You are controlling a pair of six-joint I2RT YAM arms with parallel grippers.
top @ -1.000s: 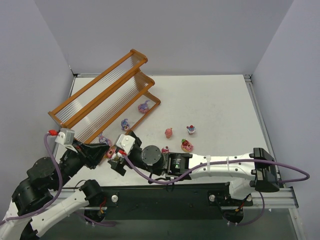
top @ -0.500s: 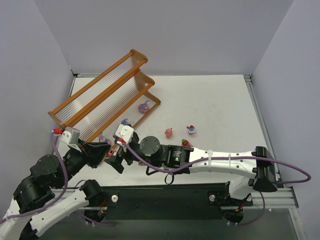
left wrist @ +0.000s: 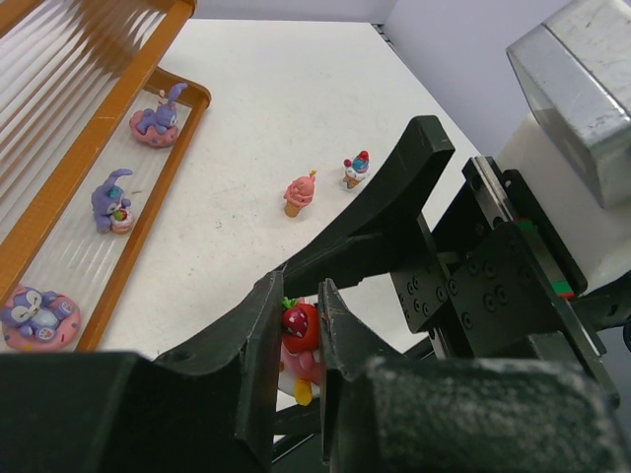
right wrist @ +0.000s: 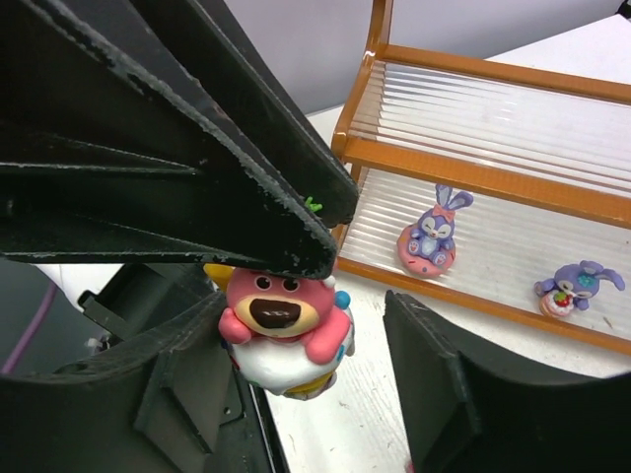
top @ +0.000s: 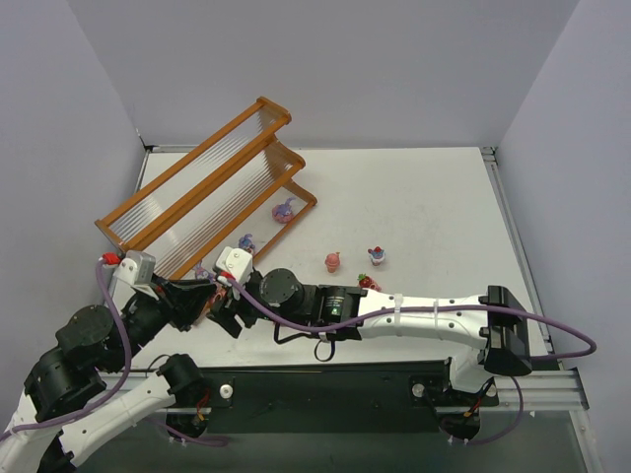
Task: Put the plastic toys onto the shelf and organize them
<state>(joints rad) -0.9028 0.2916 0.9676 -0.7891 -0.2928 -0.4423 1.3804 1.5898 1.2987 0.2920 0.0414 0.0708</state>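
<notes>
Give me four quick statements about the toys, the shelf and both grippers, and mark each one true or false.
1. The left gripper is clamped on a pink bear toy. True.
2. Three purple toys sit on the top tier of the shelf. False: they sit on its lowest tier.
3. The right gripper is shut on the bear toy. False: its jaws stand open on either side of it.
4. A pink cone toy stands on the table, off the shelf. True.
</notes>
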